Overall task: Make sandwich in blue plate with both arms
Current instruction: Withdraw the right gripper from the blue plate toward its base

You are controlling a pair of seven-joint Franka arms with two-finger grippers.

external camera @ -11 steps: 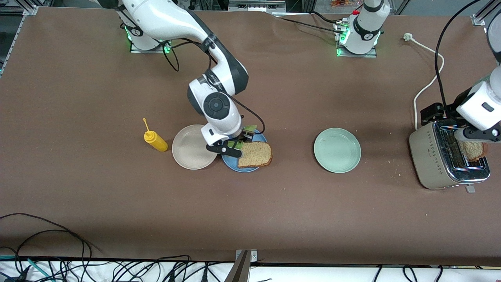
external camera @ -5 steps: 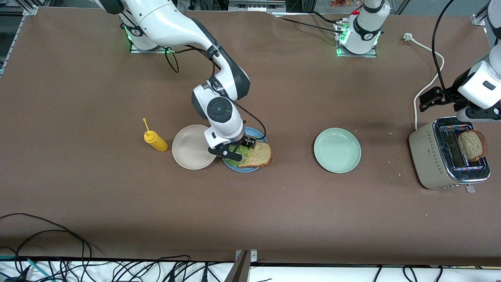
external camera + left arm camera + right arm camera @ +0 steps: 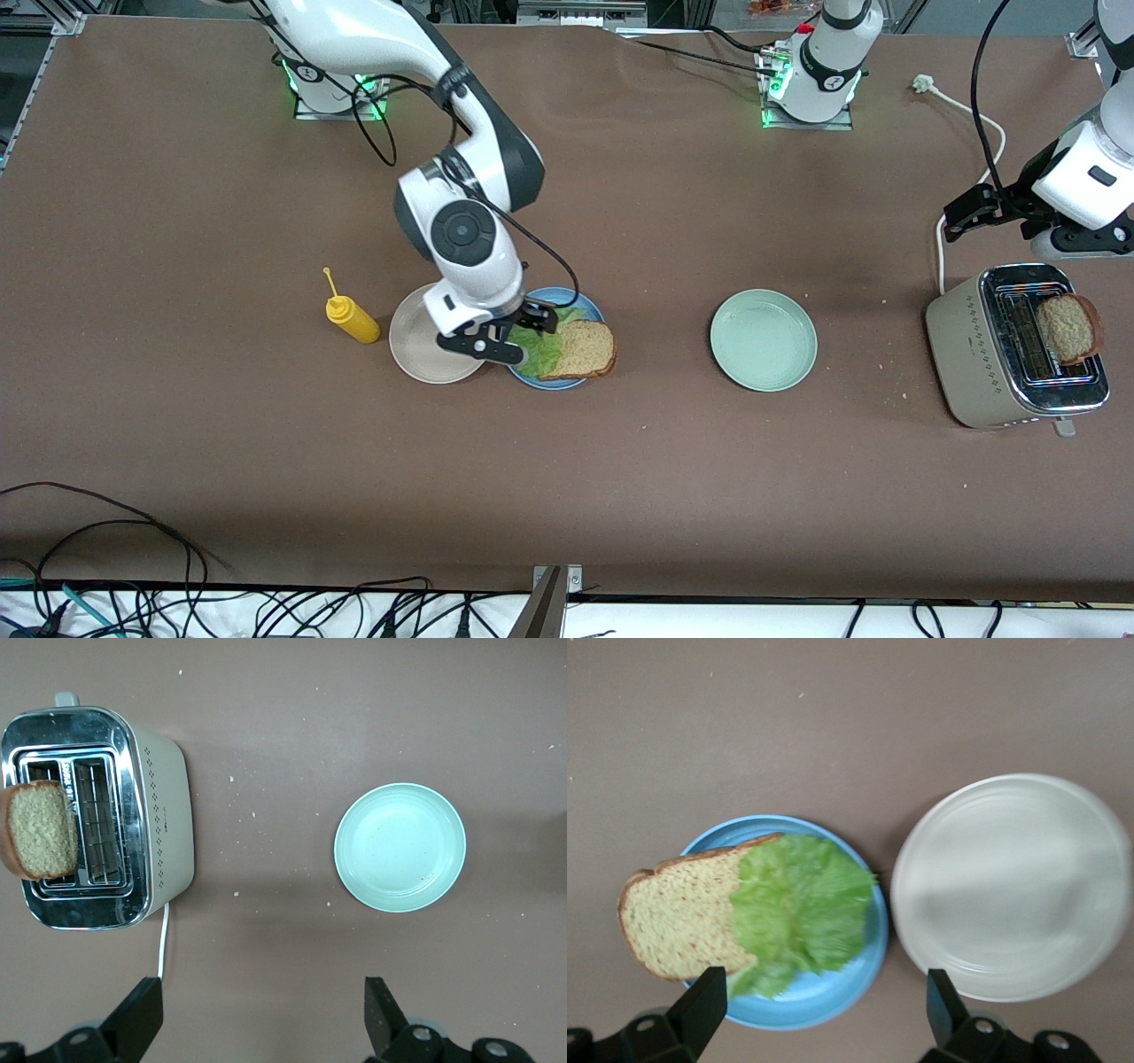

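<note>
Crumb-flecked brown table (image 3: 620,461), cluttered cables (image 3: 133,594)

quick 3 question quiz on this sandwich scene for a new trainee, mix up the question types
1. True or false: the lettuce leaf lies partly on the bread slice in the blue plate.
2. Where is the second bread slice? A. on the pale green plate B. sticking out of the toaster C. on the beige plate
3. Fill in: the right claw is open, over the blue plate and the ____ plate.

Key
1. True.
2. B. The left claw is open above the table beside the toaster, holding nothing.
3. Beige.
</note>
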